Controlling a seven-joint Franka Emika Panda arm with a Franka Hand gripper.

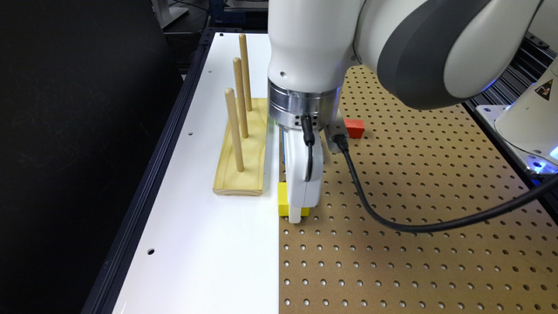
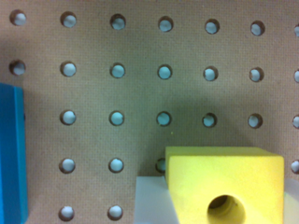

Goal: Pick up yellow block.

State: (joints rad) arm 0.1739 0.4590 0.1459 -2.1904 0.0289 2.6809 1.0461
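Gripper (image 1: pixel 295 214) is down at the pegboard (image 1: pixel 414 226), pale fingers (image 2: pixel 152 200) bracketing the yellow block (image 2: pixel 224 186) at 3 and 9 o'clock; clamped or not, cannot tell.

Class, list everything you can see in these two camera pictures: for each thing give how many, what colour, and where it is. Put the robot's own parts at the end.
yellow block: one, bright yellow, round hole in it, on the pegboard at its edge beside the white board, between the gripper's fingers.
blue block: one, blue, on the pegboard apart from the yellow block.
red block: one, red, on the pegboard behind the wrist.
peg base: one, pale wood, with three upright pegs, on the white board.
white board: one, white, on the exterior view's left.
pegboard: one, brown with rows of holes, on the exterior view's right.
cable: one, black, running from the wrist.
arm: one, white and grey.
gripper: one, white, down at the yellow block.
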